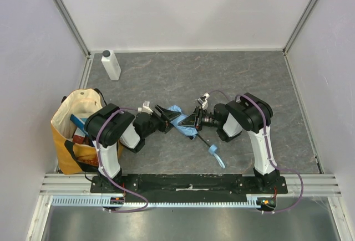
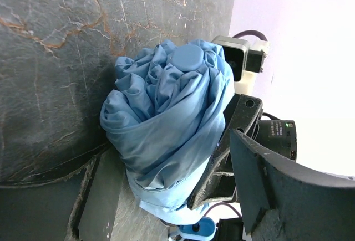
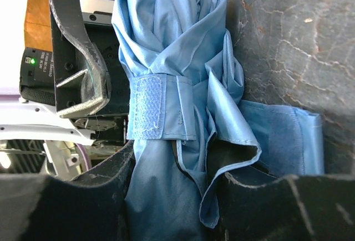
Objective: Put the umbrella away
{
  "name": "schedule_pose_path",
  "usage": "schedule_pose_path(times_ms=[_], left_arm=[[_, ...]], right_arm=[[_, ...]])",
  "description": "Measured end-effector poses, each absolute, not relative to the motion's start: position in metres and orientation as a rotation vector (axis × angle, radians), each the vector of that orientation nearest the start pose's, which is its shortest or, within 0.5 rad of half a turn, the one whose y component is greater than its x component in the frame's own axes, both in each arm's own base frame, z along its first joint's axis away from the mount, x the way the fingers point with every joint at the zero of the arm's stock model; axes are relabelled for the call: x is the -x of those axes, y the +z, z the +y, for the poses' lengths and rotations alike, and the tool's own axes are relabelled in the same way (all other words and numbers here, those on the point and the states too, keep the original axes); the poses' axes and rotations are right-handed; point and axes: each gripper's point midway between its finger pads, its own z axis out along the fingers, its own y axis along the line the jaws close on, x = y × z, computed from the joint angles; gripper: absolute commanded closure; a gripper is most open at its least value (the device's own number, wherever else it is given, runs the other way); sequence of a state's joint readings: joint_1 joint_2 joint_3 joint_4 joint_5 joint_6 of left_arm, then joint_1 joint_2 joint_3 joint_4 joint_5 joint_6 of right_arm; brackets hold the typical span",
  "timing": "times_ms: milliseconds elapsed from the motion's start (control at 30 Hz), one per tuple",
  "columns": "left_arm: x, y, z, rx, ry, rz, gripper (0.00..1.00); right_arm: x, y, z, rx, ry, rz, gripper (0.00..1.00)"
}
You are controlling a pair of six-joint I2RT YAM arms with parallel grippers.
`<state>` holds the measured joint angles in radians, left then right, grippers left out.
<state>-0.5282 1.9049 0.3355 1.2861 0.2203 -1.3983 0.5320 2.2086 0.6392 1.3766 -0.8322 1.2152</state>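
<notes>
The folded sky-blue umbrella (image 1: 178,118) lies at the middle of the table between my two grippers. Its black shaft runs toward the near right, ending in a blue handle with a strap loop (image 1: 215,153). My right gripper (image 1: 192,121) is shut on the bunched fabric (image 3: 166,47), just below the velcro band (image 3: 148,108). My left gripper (image 1: 166,119) faces the umbrella's capped end (image 2: 166,113). It stands open, one finger on each side of the roll and a gap on the right side. The right gripper's finger (image 2: 222,163) shows beside the fabric in the left wrist view.
A yellow-and-cream tote bag (image 1: 69,119) stands upright at the table's left edge, close to the left arm. At the back left stands a white plastic bottle (image 1: 111,65). White walls close off the table on three sides.
</notes>
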Motion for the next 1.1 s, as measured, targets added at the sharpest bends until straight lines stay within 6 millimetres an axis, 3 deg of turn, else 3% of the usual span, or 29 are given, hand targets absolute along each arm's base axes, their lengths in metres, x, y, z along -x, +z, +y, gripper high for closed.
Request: schedule_pose_path(times_ms=[267, 333, 500, 567, 767, 967, 1033, 1100], left_arm=[[-0.299, 0.039, -0.265, 0.747, -1.442, 2.026, 0.41], [-0.299, 0.039, -0.266, 0.745, -1.443, 2.019, 0.73], [-0.301, 0.045, -0.269, 0.73, -1.451, 1.986, 0.98], [-0.301, 0.046, -0.269, 0.728, -1.451, 1.98, 0.98], [-0.295, 0.045, -0.266, 0.723, -1.408, 1.987, 0.98], [-0.292, 0.045, -0.264, 0.723, -1.405, 1.975, 0.98], [-0.293, 0.049, -0.265, 0.714, -1.416, 1.958, 0.98], [-0.294, 0.049, -0.264, 0.716, -1.412, 1.955, 0.98]], right_arm=[[-0.261, 0.036, 0.335, -0.069, 1.916, 2.208, 1.0], [-0.261, 0.035, 0.335, -0.076, 1.917, 2.212, 1.0], [-0.26, 0.034, 0.333, -0.104, 1.919, 2.227, 1.0], [-0.26, 0.034, 0.333, -0.079, 1.908, 2.218, 0.98], [-0.257, 0.029, 0.33, 0.101, 1.746, 2.261, 0.73], [-0.257, 0.029, 0.327, 0.273, 1.56, 2.338, 0.29], [-0.257, 0.037, 0.327, 0.356, 1.499, 2.328, 0.22], [-0.257, 0.04, 0.324, 0.413, 1.425, 2.327, 0.21]])
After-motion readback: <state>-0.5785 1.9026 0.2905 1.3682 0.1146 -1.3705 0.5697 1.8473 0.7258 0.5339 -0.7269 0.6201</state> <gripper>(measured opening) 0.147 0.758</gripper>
